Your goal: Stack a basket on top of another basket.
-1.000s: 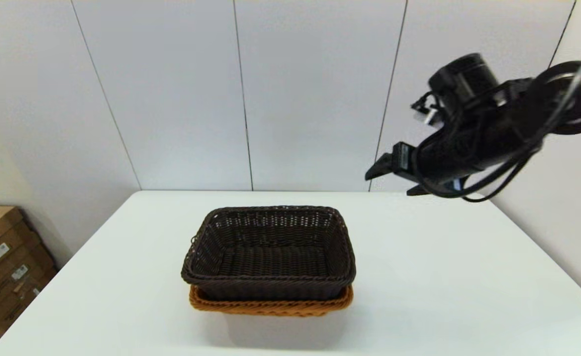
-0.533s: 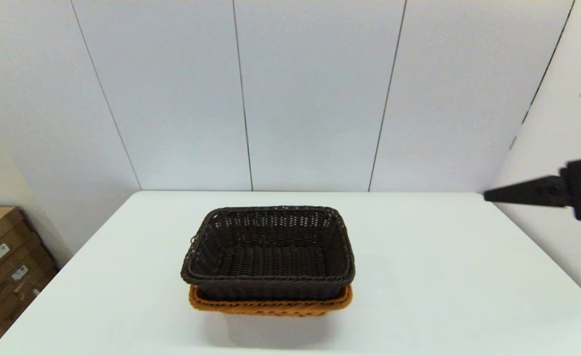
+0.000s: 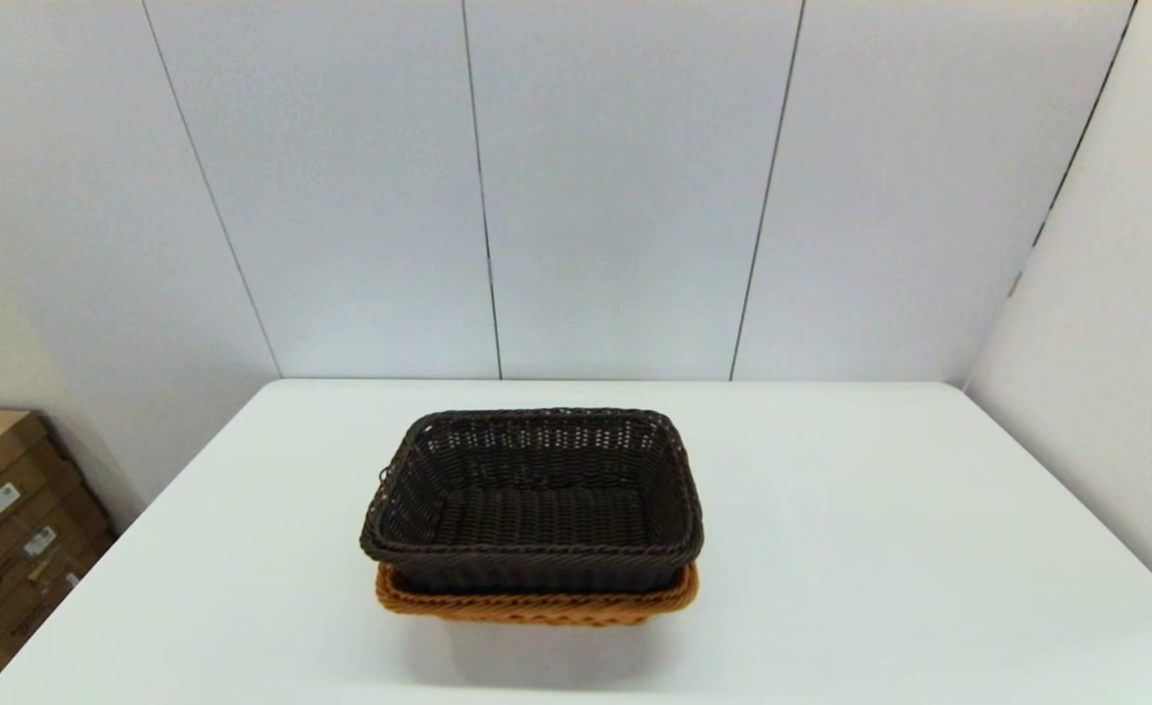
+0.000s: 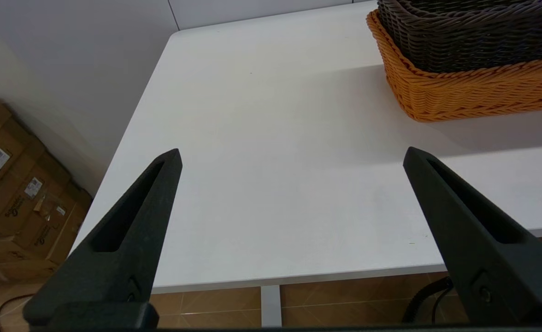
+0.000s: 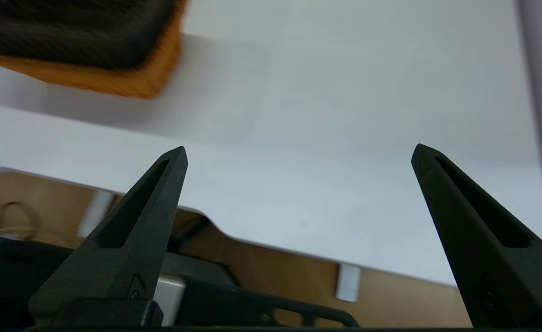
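The dark brown basket (image 3: pixel 534 499) sits nested inside the orange-tan basket (image 3: pixel 537 605) at the middle of the white table; only the tan rim and lower wall show beneath it. Both also appear in the left wrist view, dark basket (image 4: pixel 469 32) over tan basket (image 4: pixel 474 92), and blurred in the right wrist view, dark basket (image 5: pixel 68 27) over tan basket (image 5: pixel 114 78). My left gripper (image 4: pixel 291 154) is open and empty, off the table's near left edge. My right gripper (image 5: pixel 298 152) is open and empty, high by the table's near right edge. Neither arm shows in the head view.
The white table (image 3: pixel 880 548) stands against grey wall panels. Cardboard boxes (image 3: pixel 8 529) sit on the floor to the left, also boxes (image 4: pixel 17 184) in the left wrist view. The robot's dark base (image 5: pixel 206 304) lies under the right gripper.
My right arm has pulled back from high at the table's far right and left the head view. The stacked baskets have not moved.
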